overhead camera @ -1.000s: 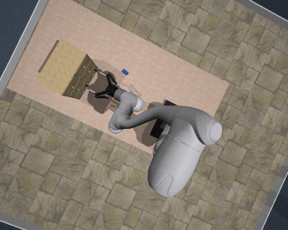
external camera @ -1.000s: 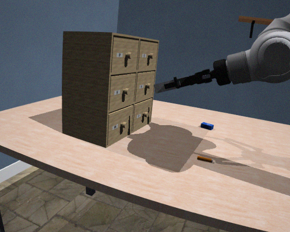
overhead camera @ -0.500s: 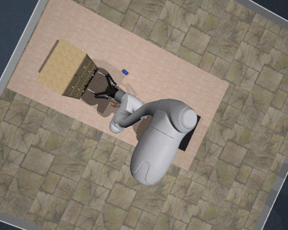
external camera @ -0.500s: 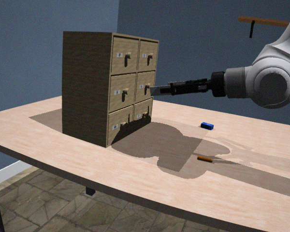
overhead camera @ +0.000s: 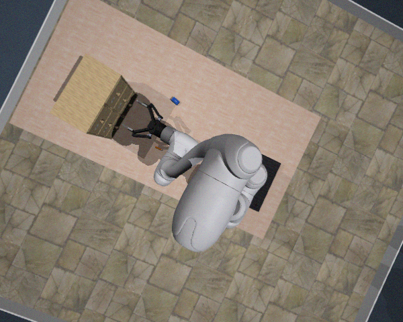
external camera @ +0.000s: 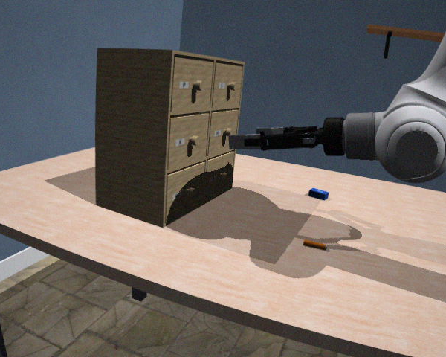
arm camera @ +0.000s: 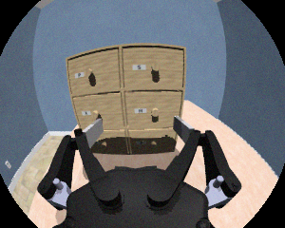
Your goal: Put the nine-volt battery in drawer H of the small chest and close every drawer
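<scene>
Pincer (overhead camera: 137, 115) (external camera: 236, 141) (arm camera: 137, 123) spread wide; battery (overhead camera: 174, 100) (external camera: 318, 193) looks orange and cylindrical, lying on the table (overhead camera: 229, 93) (external camera: 215, 280) (arm camera: 228, 157).

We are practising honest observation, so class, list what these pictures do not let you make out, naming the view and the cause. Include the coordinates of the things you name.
- Insides of the chest (overhead camera: 86, 91) (external camera: 133, 130) (arm camera: 123, 90): hidden behind drawer fronts in the exterior and wrist views.
- Bottom-left drawer's label: darkened by shadow, too small in the exterior view.
- Arm's upper part (external camera: 427, 100): cut off by the exterior picture's right edge.
- Print on the blue block (overhead camera: 174, 100) (external camera: 318, 193): too small from above.
</scene>
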Motion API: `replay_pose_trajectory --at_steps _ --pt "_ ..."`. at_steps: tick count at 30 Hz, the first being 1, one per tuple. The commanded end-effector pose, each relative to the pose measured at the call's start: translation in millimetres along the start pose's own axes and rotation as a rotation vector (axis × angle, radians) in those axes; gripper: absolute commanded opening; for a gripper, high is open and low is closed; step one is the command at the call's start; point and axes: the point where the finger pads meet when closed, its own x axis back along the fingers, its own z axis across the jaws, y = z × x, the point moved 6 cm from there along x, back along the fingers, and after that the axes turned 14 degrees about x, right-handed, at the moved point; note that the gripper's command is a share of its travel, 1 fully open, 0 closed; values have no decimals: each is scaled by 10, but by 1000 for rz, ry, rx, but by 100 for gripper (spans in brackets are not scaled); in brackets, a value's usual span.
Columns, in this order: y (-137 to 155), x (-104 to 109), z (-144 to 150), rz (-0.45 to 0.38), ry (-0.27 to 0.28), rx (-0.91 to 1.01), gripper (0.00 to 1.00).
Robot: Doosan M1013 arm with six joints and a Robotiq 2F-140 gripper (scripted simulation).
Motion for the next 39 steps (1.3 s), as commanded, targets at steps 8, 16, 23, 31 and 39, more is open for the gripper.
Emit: replay_pose_trajectory --at_steps 8,16,23,31,39 --pt "7 -4 -2 6 1 0 100" --pt "42 -11 -11 6 1 0 100" --pt "213 -43 -53 6 1 0 100" --pt "535 -104 -134 6 1 0 100" --pt "839 -162 -210 6 1 0 100"
